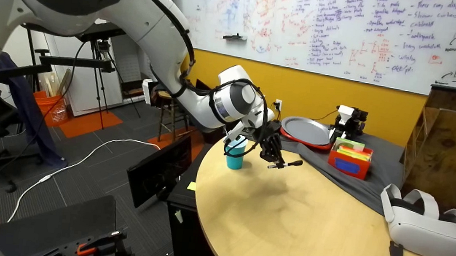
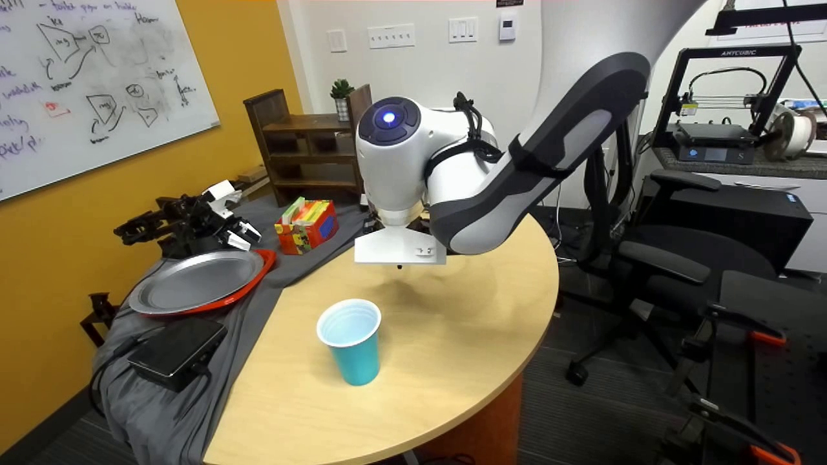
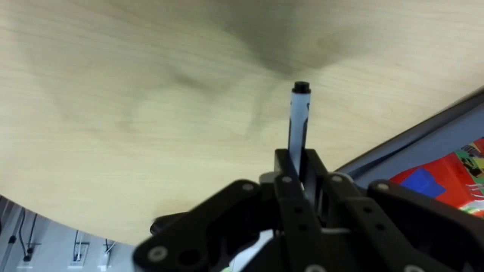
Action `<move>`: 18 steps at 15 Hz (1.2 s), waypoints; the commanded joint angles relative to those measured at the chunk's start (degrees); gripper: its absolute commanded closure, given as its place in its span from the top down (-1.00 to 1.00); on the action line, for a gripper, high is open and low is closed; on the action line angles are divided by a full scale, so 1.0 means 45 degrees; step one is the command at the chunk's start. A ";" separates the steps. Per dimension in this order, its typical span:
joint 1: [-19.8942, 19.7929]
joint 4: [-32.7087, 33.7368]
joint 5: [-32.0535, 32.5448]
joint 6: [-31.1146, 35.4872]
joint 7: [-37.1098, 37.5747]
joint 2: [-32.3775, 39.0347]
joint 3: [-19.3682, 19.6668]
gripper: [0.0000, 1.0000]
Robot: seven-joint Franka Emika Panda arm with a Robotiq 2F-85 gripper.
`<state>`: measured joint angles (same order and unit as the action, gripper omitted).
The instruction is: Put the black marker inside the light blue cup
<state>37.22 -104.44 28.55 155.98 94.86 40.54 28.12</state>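
Black marker was up in the air over the desk; gripper had its fingers clenched on it, pale barrel and black end poking out. Light blue cup stood upright between the desk's curved edge and the grey cloth along the wall-side edge; marker and cup were apart. Surface was pale wood grain with a soft shadow. On the cloth: silver tray over a red tray, plus red box. White headset sat by the desk's right edge in an exterior view. Behind: yellow wall, scribbled whiteboard, wooden shelf; 3D printer beyond a black chair. Floor was dark carpet with orange squares.
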 commanded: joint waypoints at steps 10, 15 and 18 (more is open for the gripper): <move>0.0938 -0.0438 0.6582 -0.0531 0.3999 -0.1536 0.0187 -0.94; -0.0077 -0.0468 0.9585 -0.1690 0.5045 -0.2223 -0.1685 -0.94; -0.0832 -0.0798 1.0503 -0.3447 0.5318 -0.2851 -0.3347 -0.94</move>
<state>36.98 -105.03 71.36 147.04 116.61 32.37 19.77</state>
